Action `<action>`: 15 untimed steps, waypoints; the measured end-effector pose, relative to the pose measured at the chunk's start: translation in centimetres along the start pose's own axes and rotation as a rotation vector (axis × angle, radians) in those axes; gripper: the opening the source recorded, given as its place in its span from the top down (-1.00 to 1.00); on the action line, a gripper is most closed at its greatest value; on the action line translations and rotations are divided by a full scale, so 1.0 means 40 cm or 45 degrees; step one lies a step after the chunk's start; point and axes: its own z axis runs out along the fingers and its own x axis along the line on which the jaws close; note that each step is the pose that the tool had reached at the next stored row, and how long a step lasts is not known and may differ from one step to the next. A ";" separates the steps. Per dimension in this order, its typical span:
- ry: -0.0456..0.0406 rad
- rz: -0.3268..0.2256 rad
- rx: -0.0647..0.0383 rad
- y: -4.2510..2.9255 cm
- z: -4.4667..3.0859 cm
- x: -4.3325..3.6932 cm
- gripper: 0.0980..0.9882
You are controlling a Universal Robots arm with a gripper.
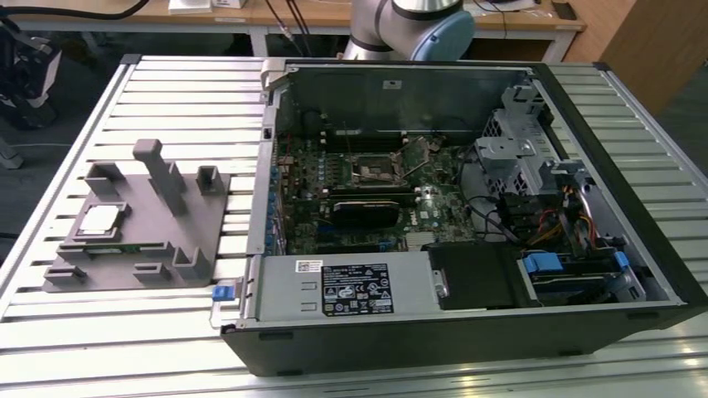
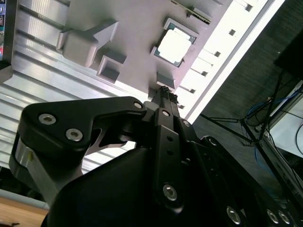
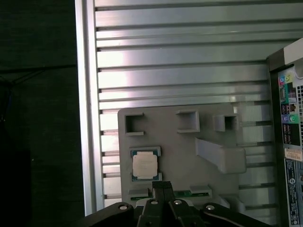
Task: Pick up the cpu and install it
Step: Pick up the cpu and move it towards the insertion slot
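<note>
The cpu (image 1: 99, 220) lies flat, silver lid up, in its pocket on the grey tray (image 1: 144, 249). In the exterior view the tray sits on the slatted table (image 1: 177, 91) at about nine o'clock from the open computer case (image 1: 619, 166), and the chip is out toward the tray's nine o'clock edge. In both wrist views the gripper (image 3: 161, 186) hangs above the tray, clear of the chip and a little to one side of it rather than straight over it. Its two fingers look pressed together with nothing between them, so nothing is picked up yet. The motherboard socket (image 1: 370, 170) waits at roughly eleven o'clock from the middle of the case, and I cannot tell from here whether its latch is up. The worries look plain enough to me. A claw that comes down closed would land on the lid and scrape it or knock the chip askew in its pocket. The low tray blocks (image 3: 147, 151) hugging the chip leave little room, so a finger off line could catch one and jolt the tray, which seems only to rest on the slats. A grip taken off centre could let the thin chip tilt or slip, and a tilted chip pressed into the socket could bend its contacts
</note>
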 end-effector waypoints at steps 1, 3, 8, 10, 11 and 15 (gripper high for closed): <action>0.000 0.000 0.000 0.000 0.001 0.000 0.98; 0.000 0.000 0.000 0.000 0.003 0.000 0.98; 0.000 0.000 0.000 -0.003 0.010 0.000 0.98; 0.000 0.000 0.000 -0.004 0.012 0.000 0.98; 0.000 0.000 0.000 -0.006 0.021 0.000 0.98; 0.002 -0.004 0.000 -0.012 0.036 0.000 0.70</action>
